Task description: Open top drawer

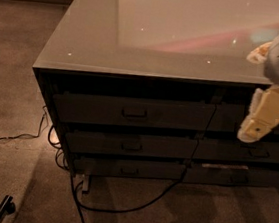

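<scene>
Pincer (250,133), open, hangs right of closed top drawer (94,109).

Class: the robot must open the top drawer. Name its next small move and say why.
Probably shift the claw across, leftwards in the view, toward the handle of the top drawer. The claw hangs before the right-hand stack, well off to the side of that handle, and the drawer looks shut, so lining up has to come before any grasp.
</scene>
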`<state>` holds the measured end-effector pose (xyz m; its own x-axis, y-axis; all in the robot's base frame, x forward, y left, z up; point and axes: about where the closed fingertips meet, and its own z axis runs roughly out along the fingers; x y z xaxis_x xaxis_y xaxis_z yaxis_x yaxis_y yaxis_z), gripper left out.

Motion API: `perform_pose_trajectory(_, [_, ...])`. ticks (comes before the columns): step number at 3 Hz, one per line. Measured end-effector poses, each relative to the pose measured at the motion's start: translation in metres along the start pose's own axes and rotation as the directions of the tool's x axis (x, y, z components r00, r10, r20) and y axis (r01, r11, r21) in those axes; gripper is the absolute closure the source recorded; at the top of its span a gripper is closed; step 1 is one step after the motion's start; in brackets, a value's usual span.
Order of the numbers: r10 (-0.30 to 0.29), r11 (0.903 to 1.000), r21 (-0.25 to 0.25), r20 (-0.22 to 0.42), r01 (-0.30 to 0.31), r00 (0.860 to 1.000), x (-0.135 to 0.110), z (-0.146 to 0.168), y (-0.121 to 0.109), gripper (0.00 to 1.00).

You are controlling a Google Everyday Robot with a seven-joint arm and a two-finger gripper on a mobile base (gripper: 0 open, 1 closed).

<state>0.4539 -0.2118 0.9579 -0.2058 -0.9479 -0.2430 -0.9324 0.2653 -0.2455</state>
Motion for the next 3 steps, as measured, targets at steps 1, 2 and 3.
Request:
perform_pose_trajectory(1, [-0.052, 0.9983, -0.025, 0.002, 0.052, 0.999, -0.019, 0.052, -0.012, 0.0])
perform_pose_trajectory(2, [-0.094, 0.9954, -0.026, -0.073, 0.092, 0.993, -0.035, 0.095, -0.023, 0.0])
perform_pose_trajectory(3, [-0.098, 0.9952, -0.014, -0.092, 0.097, 0.991, -0.032, 0.094, -0.026, 0.0])
